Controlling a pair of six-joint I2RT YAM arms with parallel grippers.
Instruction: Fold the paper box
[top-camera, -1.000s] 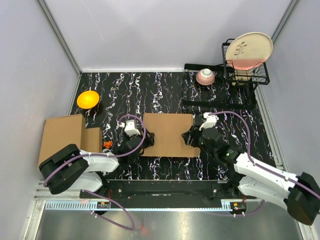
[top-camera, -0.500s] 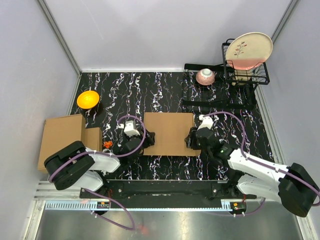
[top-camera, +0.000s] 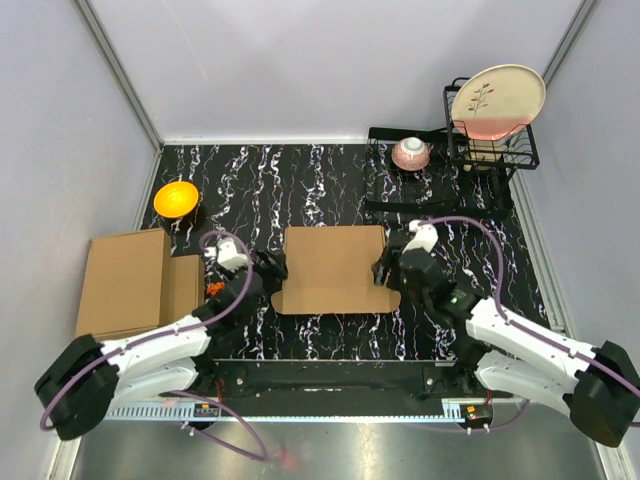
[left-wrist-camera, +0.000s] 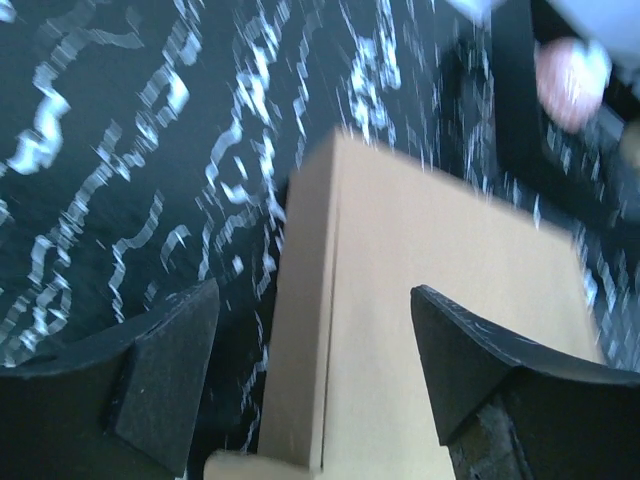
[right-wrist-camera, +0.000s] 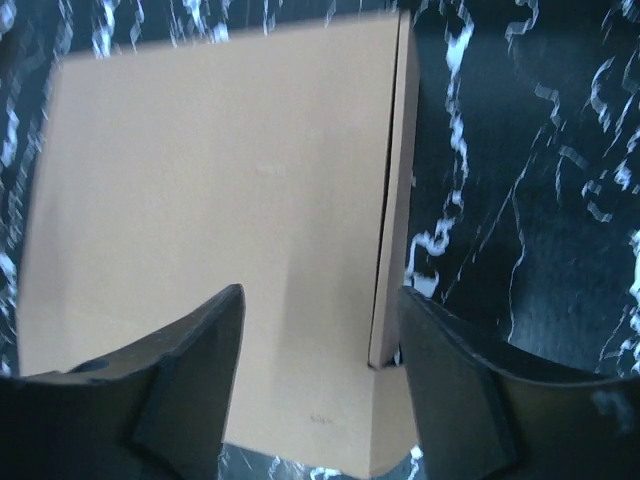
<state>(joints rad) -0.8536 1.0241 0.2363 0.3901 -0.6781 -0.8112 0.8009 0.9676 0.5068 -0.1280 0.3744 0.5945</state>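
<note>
The paper box (top-camera: 335, 268) lies flat and brown in the middle of the black marbled table, with a front flap sticking out at its near edge. My left gripper (top-camera: 270, 266) is at its left edge, open. In the left wrist view the gripper (left-wrist-camera: 315, 375) straddles the box's raised left wall (left-wrist-camera: 305, 330): one finger is over the table, the other over the box top (left-wrist-camera: 440, 300). My right gripper (top-camera: 384, 270) is at the right edge, open. In the right wrist view the gripper (right-wrist-camera: 320, 375) spans the box top (right-wrist-camera: 220, 200) and its upright right side wall (right-wrist-camera: 398, 200).
A stack of closed cardboard boxes (top-camera: 125, 280) sits at the left edge, with a small orange object (top-camera: 214, 289) beside it. An orange bowl (top-camera: 176, 198) is at the back left. At the back right are a pink bowl (top-camera: 411, 153) and a wire rack (top-camera: 500, 150) holding a plate (top-camera: 497, 100).
The left arm has pulled back to the left, away from the box. Both grippers have opened wider. The box's near flap now sticks out with rounded corners.
</note>
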